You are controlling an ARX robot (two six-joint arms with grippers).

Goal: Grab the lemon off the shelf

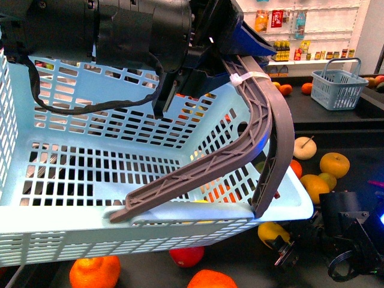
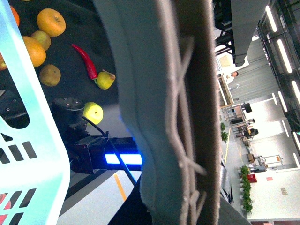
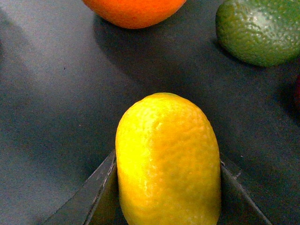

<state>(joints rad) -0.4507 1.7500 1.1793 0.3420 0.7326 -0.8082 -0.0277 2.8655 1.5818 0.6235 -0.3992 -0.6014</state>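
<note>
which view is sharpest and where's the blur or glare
Right wrist view: sharpest, the lemon evenly lit, skin texture crisp. Left wrist view: the basket handle is a close blur, and the ceiling lights glare. Front view: the basket washes out pale along its near rim.

Front cam behind basket [image 1: 60,215], L wrist on its handle [image 2: 178,117] — R wrist close on lemon [image 3: 168,159].
</note>
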